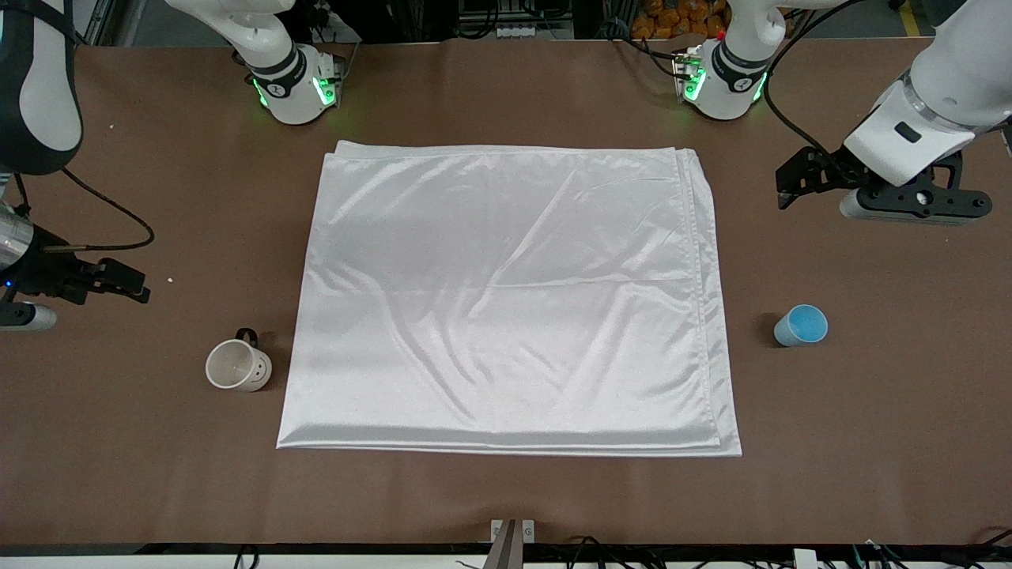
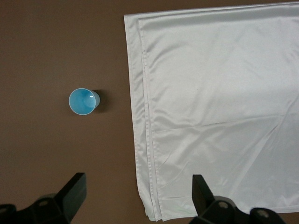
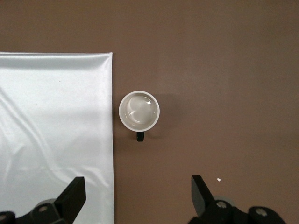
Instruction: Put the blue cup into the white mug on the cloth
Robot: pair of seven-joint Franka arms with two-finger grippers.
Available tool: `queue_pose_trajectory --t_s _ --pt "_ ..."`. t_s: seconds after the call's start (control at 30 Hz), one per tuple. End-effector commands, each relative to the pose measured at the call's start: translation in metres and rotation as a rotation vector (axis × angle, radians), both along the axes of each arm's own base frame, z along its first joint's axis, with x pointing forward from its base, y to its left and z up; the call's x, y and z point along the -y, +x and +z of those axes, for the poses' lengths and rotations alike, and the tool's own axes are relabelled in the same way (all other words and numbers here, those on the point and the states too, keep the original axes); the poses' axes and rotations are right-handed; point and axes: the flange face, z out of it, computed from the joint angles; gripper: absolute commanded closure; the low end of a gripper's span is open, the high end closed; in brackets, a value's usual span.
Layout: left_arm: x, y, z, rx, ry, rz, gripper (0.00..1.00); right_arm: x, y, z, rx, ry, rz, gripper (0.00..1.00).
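Observation:
The white cloth (image 1: 506, 300) lies flat in the middle of the table. The white mug (image 1: 237, 365) stands upright and empty on the bare table beside the cloth's near corner, toward the right arm's end. The blue cup (image 1: 800, 325) stands upright on the bare table beside the cloth, toward the left arm's end. My left gripper (image 1: 784, 183) hangs open and empty over bare table beside the cloth's edge. Its wrist view shows the gripper (image 2: 138, 186), cup (image 2: 84, 101) and cloth (image 2: 219, 107). My right gripper (image 1: 141, 286) hangs open and empty over bare table. Its wrist view shows the gripper (image 3: 138, 189), mug (image 3: 139, 110) and cloth (image 3: 51, 130).
The two arm bases (image 1: 296, 87) (image 1: 723, 83) stand at the table's back edge. A small white crumb (image 1: 170, 279) lies on the table near the right gripper. A metal bracket (image 1: 512, 533) sits at the table's near edge.

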Motion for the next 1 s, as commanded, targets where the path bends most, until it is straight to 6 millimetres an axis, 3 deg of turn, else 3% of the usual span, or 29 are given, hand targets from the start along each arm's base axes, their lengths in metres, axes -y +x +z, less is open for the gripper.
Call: queue_pose_trajectory --t_s 0.0,0.23,0.5,0.97 --pt "0.0 0.005 -0.004 0.007 0.024 0.014 0.0 -0.011 -0.01 0.023 0.019 0.019 -0.002 0.0" --pt "-0.004 0.007 -0.001 0.015 0.022 0.008 0.0 -0.019 -0.026 0.057 0.029 0.021 0.008 0.0" --pt "-0.006 0.011 -0.001 0.016 0.009 0.029 0.0 -0.023 -0.038 0.073 0.039 0.02 0.012 0.0" --pt "-0.004 0.009 -0.001 0.013 0.013 0.027 0.0 -0.018 -0.042 0.067 0.019 0.021 0.003 0.0"
